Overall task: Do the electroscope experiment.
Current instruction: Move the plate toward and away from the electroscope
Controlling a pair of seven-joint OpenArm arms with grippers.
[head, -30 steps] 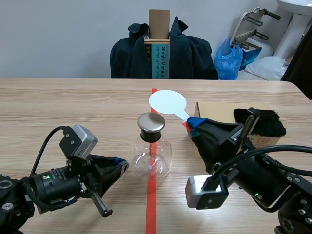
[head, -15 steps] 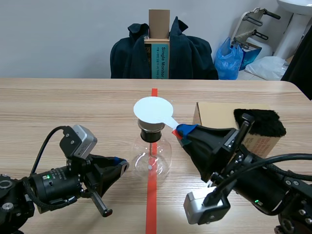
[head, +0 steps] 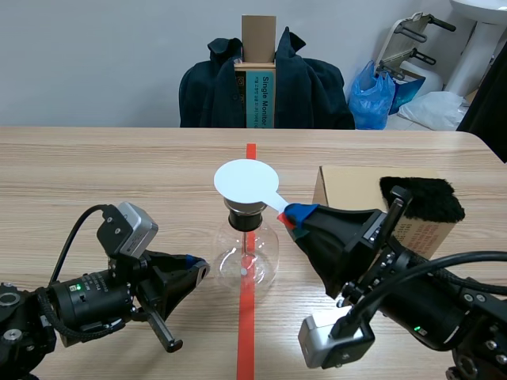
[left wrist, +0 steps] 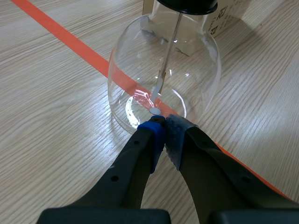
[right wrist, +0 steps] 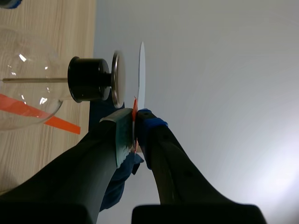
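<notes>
The right claw [right wrist: 135, 120] is clamped on the orange-red handle of a thin white round paddle [right wrist: 141, 74], seen edge-on. The paddle's face stands just beside, with a narrow gap, the silver metal top plate [right wrist: 117, 79] of a round clear glass flask [right wrist: 23, 46] with a black stopper [right wrist: 88, 79], which stands on the pale wooden surface [right wrist: 70, 28].

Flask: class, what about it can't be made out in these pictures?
Scene view: flask's metal top mostly hidden behind the white disc.
Left wrist view: stopper cut off by the edge; foil strip too small.
Right wrist view: base cut off by the edge.
</notes>
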